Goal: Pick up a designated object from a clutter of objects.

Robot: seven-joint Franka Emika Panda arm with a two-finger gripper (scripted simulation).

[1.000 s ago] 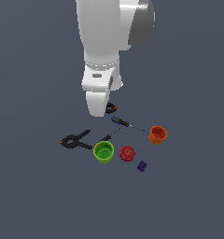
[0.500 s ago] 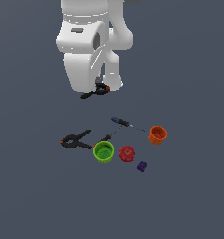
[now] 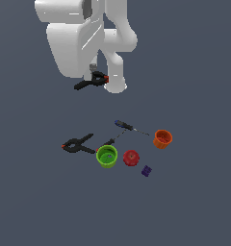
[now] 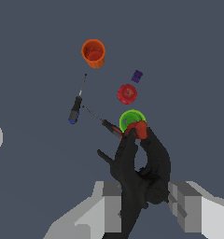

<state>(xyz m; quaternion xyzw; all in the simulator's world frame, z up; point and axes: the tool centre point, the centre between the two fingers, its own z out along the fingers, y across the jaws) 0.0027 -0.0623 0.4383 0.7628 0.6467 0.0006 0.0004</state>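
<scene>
Fingers [image 4: 144, 205] are clamping the small black clamp [image 3: 92, 81], holding it aloft, well above the worktop [image 3: 194, 202]. The green cup [image 3: 107, 156], larger clamp [image 3: 78, 144] and screwdriver [image 3: 125, 126] are lying below.

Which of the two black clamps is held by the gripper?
The small clamp, raised high in the gripper above the other things. The larger clamp lies on the floor beside the green cup.

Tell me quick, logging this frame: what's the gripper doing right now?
Gripper: closed on the small black spring clamp, held high above the remaining clutter.
</scene>
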